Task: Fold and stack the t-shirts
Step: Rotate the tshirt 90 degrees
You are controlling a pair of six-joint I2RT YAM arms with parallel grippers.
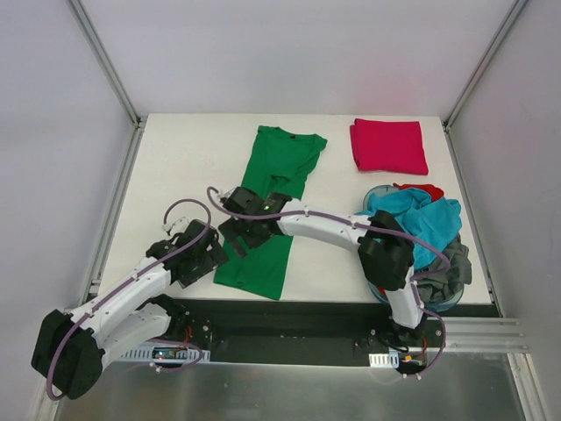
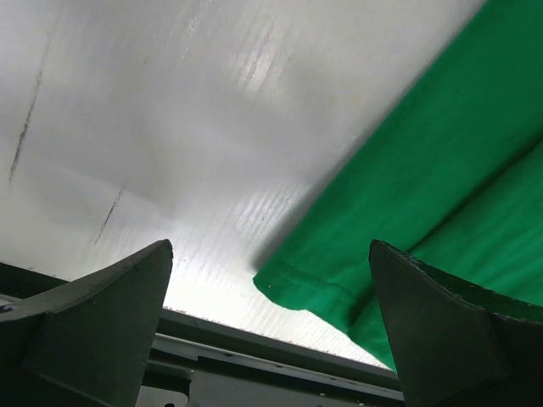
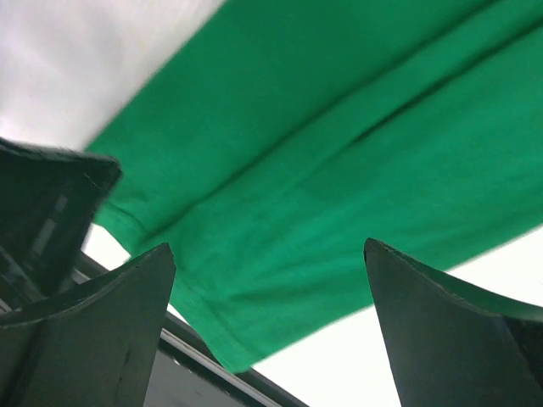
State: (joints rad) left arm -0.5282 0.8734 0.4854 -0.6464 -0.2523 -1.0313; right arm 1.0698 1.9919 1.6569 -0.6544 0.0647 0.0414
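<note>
A white rectangular table (image 1: 175, 158) sits inside a plain booth with pale grey walls (image 1: 289, 53). Aluminium frame rails (image 1: 105, 61) run up the back corners. A brushed metal ledge (image 1: 289, 386) lines the near edge. The light is soft and even.

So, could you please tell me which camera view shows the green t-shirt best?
The top external view: it shows the whole green t-shirt, collar to hem, with only the right arm crossing its middle. The left wrist view catches just its hem corner; the right wrist view shows a close stretch of folds and hem.
</note>
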